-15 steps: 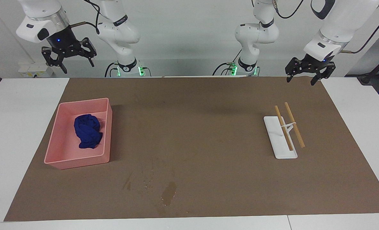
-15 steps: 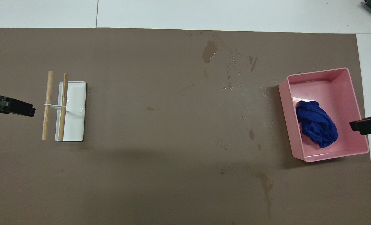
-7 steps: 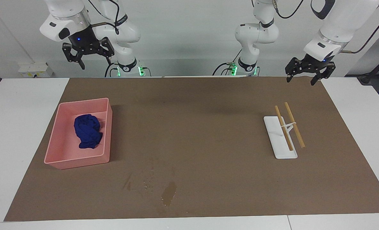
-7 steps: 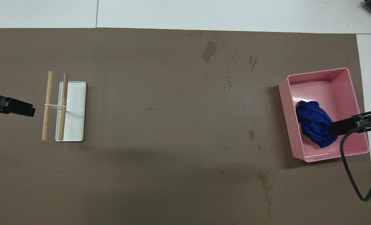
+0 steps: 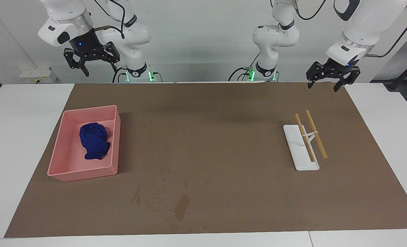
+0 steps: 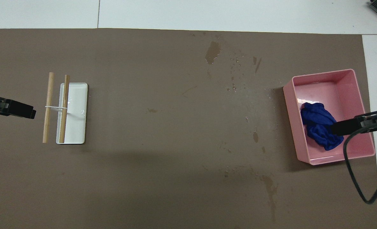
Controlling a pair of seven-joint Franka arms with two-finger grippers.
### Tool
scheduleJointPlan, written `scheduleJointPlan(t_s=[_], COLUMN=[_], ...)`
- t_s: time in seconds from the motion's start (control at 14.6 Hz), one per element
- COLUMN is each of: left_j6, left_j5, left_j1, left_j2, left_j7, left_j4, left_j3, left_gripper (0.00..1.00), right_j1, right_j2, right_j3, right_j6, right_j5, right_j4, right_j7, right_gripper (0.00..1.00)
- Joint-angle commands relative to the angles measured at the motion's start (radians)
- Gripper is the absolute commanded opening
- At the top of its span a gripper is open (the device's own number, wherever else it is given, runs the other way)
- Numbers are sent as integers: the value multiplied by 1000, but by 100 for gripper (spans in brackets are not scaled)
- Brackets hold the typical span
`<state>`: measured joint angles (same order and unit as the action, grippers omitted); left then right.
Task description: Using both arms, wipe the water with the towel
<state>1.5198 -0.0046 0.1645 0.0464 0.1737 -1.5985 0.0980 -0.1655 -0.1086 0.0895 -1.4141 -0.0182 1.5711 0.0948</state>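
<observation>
Overhead view: both fingers [image 5: 327, 83] [image 5: 93, 64] spread empty, right apparently high above towel [image 6: 320, 127].

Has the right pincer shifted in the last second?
Yes. The right pincer has swung toward the table's middle and now hangs high over the pink tray, jaws open, above the towel.

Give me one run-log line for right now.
towel: bunched in pink tray | water: unwiped | right gripper: open, high over tray | left gripper: open, waiting
</observation>
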Motion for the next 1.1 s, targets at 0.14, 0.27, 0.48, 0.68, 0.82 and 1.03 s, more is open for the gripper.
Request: scheduleJointPlan(t_s=[0.14,0.27,0.48,0.68,0.82,1.03], left_j6=[11,13,13,11,11,11], left_j5=[23,23,23,23,23,23], left_j1=[15,15,15,15,15,15], left_j2=[24,24,24,24,24,26], left_j7=[-3,-3,-2,-2,-2,-3], left_j4=[-28,-28,-28,-28,-26,-28], left_j3=[9,9,9,9,9,9], left_gripper=[100,100,100,100,100,100], right_j1=[-6,-6,0,0,-2,-2], right_j2=[12,75,92,92,92,89], right_j3=[10,16,15,15,15,15], right_j6=[-23,21,37,-18,-43,-54], right_j5=[10,10,7,-2,-5,-5], right_j4=[-24,-112,-137,-125,-115,-103], right_j7=[0,0,5,6,5,6], right_gripper=[100,100,100,100,100,100])
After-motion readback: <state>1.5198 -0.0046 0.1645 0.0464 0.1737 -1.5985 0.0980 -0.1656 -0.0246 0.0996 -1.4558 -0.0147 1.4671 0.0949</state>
